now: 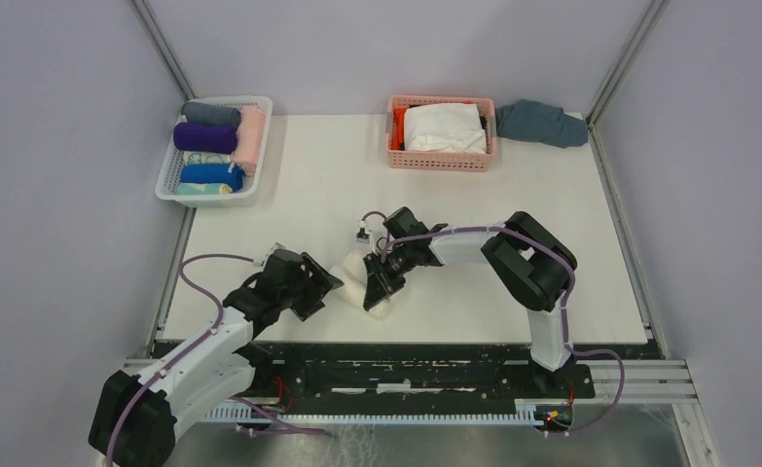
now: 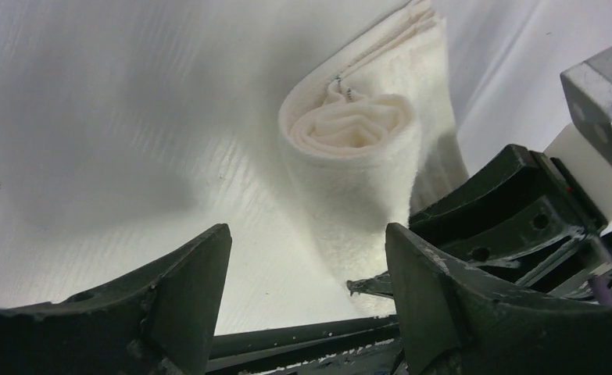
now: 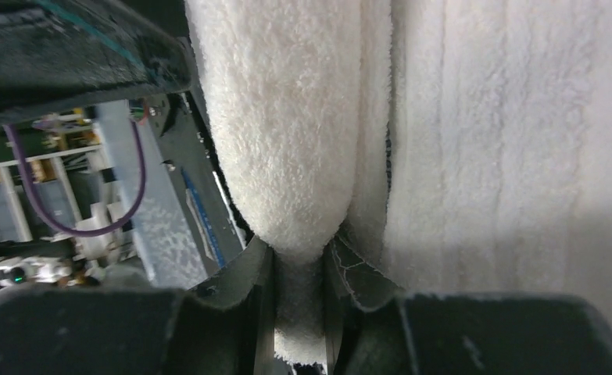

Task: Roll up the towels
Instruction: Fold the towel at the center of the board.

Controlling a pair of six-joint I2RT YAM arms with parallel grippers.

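The white bench (image 1: 513, 195) is carrying the cream-white towel (image 1: 355, 275), with one arm reaching in on each side of it. The white basket (image 1: 211, 200), holding the rolled deep purple towel (image 1: 204, 137), is sitting well apart from it, far back to its left. The cream-white towel is lying partly rolled, its long axis slanting away from the left gripper (image 2: 306, 266) and its spiral end facing that gripper. The right gripper (image 3: 298, 258) is pinching a thick fold of the towel between nearly closed jaws. The left gripper is standing wide apart just beside the towel's left side, gripping nothing, so it seems the freer one to steady the roll.
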